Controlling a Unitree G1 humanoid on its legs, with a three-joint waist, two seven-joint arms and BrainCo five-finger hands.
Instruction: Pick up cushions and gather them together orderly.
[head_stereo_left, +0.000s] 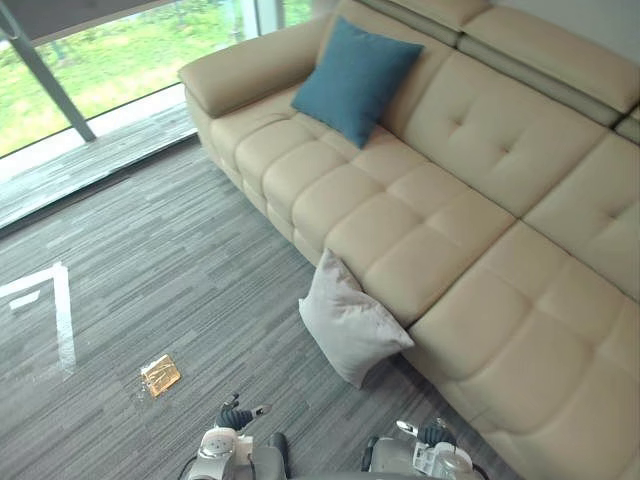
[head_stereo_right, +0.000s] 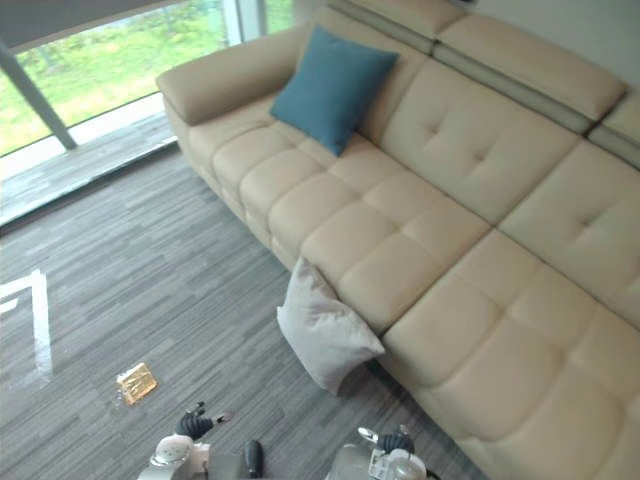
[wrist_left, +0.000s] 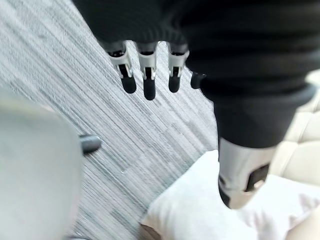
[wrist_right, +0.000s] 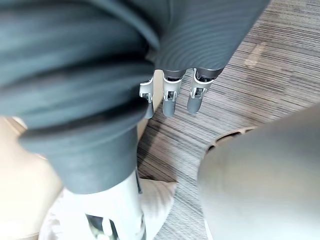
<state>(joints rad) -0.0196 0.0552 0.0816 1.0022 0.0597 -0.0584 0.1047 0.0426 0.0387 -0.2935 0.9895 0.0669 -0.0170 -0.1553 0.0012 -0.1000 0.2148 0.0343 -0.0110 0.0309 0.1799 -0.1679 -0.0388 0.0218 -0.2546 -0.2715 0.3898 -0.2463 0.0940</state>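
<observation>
A pale grey cushion (head_stereo_left: 348, 320) stands on the carpet, leaning against the front of the beige sofa (head_stereo_left: 470, 230). A blue cushion (head_stereo_left: 354, 78) leans on the sofa's backrest near its left arm. My left hand (wrist_left: 145, 75) hangs above the carpet with relaxed fingers and holds nothing; the grey cushion (wrist_left: 200, 210) shows beyond it. My right hand (wrist_right: 172, 92) also hangs low with relaxed, empty fingers, and a corner of the grey cushion (wrist_right: 157, 200) shows beyond it. Both hands (head_stereo_left: 235, 418) sit at the bottom edge of the eye views, short of the grey cushion.
Grey striped carpet (head_stereo_left: 150, 270) covers the floor. A small golden wrapper (head_stereo_left: 160, 375) lies on it to the left. White tape marks (head_stereo_left: 60, 310) run at the far left. A large window (head_stereo_left: 110, 60) with a slanted post stands behind.
</observation>
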